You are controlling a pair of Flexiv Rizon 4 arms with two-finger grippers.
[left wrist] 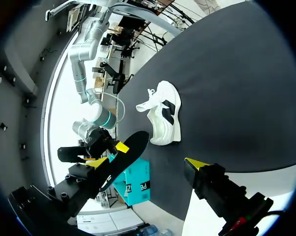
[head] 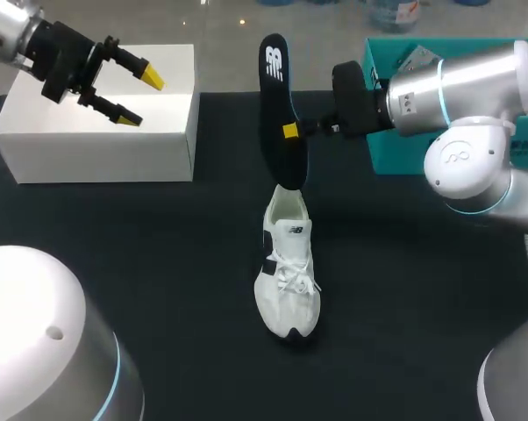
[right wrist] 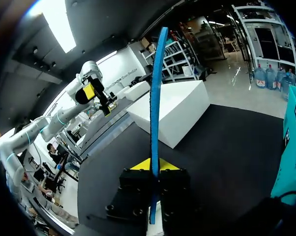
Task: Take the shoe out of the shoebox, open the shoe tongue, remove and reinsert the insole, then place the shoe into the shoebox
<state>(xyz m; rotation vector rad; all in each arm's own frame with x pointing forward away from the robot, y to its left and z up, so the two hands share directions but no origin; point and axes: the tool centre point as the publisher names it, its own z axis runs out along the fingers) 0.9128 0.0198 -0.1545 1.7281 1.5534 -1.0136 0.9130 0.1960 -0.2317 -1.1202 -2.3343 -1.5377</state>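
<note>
A white shoe with black side marks lies on the black table, toe toward the front edge; in the left wrist view the shoe lies far ahead of the fingers. My right gripper is shut on a black insole, holding it upright above the shoe's heel. Seen edge-on in the right wrist view, the insole rises as a blue strip from between that gripper's yellow tips. My left gripper hangs open and empty above a white box at the back left, far from the shoe.
The teal shoebox stands at the back right, partly hidden behind my right arm; the right wrist view shows the shoebox's wall beside the gripper. The white box lies ahead of the right gripper. Black table surrounds the shoe.
</note>
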